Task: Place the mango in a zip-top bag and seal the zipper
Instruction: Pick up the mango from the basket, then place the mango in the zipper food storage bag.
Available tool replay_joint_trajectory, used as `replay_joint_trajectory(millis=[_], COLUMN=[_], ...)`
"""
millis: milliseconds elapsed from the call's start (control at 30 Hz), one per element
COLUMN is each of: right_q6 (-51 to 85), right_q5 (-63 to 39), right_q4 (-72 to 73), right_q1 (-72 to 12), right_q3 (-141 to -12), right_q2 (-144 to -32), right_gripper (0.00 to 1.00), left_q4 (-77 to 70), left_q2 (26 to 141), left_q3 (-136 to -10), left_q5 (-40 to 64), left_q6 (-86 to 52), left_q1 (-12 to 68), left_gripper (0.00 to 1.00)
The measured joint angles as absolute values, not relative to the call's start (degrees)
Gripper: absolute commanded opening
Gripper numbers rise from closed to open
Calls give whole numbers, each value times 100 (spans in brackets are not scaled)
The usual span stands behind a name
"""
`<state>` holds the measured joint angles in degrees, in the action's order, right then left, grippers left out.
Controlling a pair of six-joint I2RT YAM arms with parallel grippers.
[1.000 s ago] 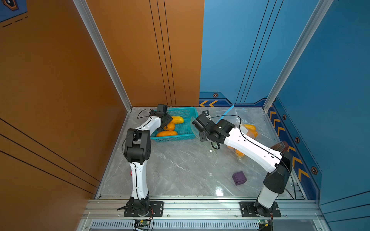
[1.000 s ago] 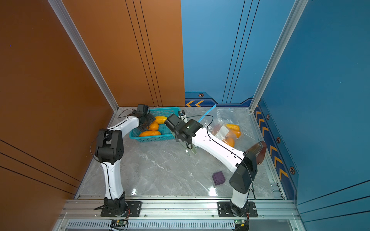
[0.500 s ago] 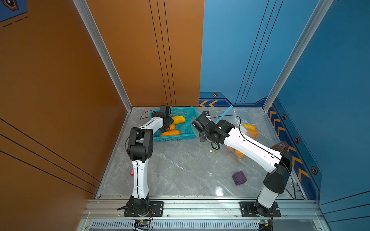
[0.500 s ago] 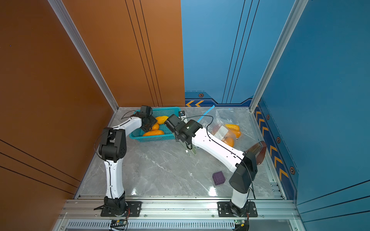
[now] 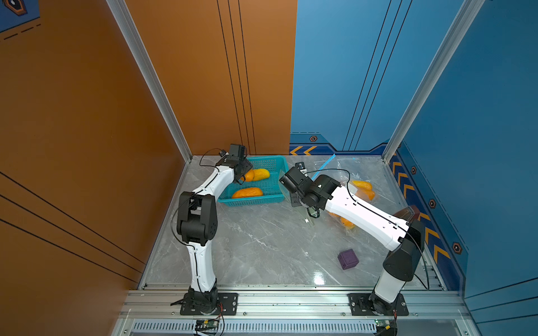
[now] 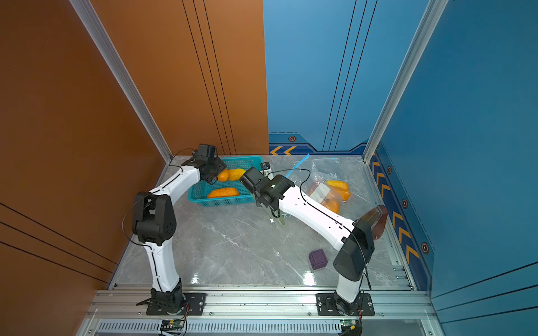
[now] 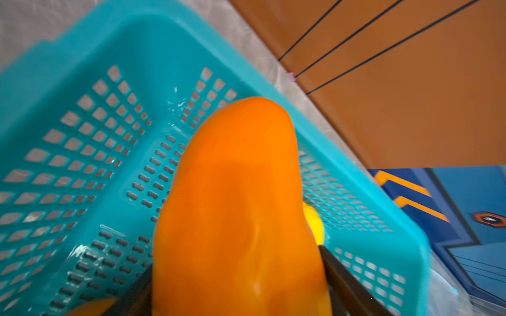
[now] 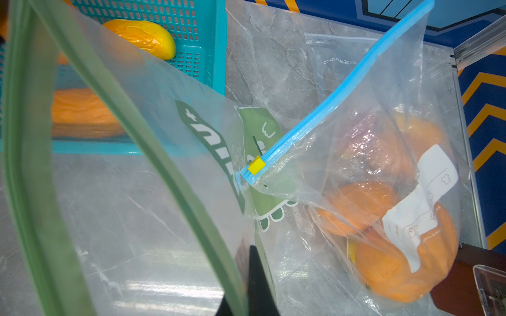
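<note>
An orange mango (image 7: pixel 235 191) stands between the black fingers (image 7: pixel 339 276) of my left gripper (image 7: pixel 238 287), which is shut on it over the teal basket (image 7: pixel 82 54). In both top views that gripper (image 5: pixel 247 175) (image 6: pixel 220 176) is at the basket's back left. My right gripper (image 8: pixel 246 254) is shut on the wall of a clear zip-top bag just below its green zipper rim (image 8: pixel 164 164). The bag's mouth gapes open toward the basket. In a top view the bag (image 5: pixel 307 216) hangs under the right wrist, touching the table.
Two more mangoes (image 5: pixel 247 192) (image 5: pixel 261 173) lie in the basket (image 5: pixel 262 200). A blue-zippered bag of mangoes (image 8: pixel 383 191) (image 5: pixel 359 189) lies at the right, an empty bag (image 8: pixel 339 60) behind it. A purple cube (image 5: pixel 348 259) and a brown box (image 5: pixel 409 212) sit by the right arm.
My left gripper has moved up and its jaws have narrowed onto the mango. The right arm and its bag have stayed put.
</note>
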<state>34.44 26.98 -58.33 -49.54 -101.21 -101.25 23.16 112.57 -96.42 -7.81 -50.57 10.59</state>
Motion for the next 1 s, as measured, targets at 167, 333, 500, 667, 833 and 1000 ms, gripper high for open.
replay_joint_trajectory(millis=[167,333,500,667,833,1000], right_q6=[3459,3485,3544,3614,3653,3734], right_q5=[2565,2265,1785,1341,1039,869], right_q4=[-5725,-5492,-5179,-4943,-4790,-4672], right_q1=[-4860,-4678,-4425,-4204,-4106,-4080], right_q3=[-9926,-9679,-9435,-9290,-9279,-9247], right_q2=[-10047,-9845,-9668,-9572,-9520,-9459], right_gripper=[0,0,0,0,0,0], left_q4=[2279,2163,1133,-233,-1334,-2189], left_q2=[10394,9631,8687,7878,7564,7550], left_q3=[-9583,-9142,-7970,-6834,-6490,-6302], left_q5=[-779,-694,-305,-128,-143,-237], left_q6=[-4576,-4152,-3988,-3964,-3671,-3426], left_q1=[1406,1726,1951,2281,3055,3535], left_gripper=[6,6,5,5,6,7])
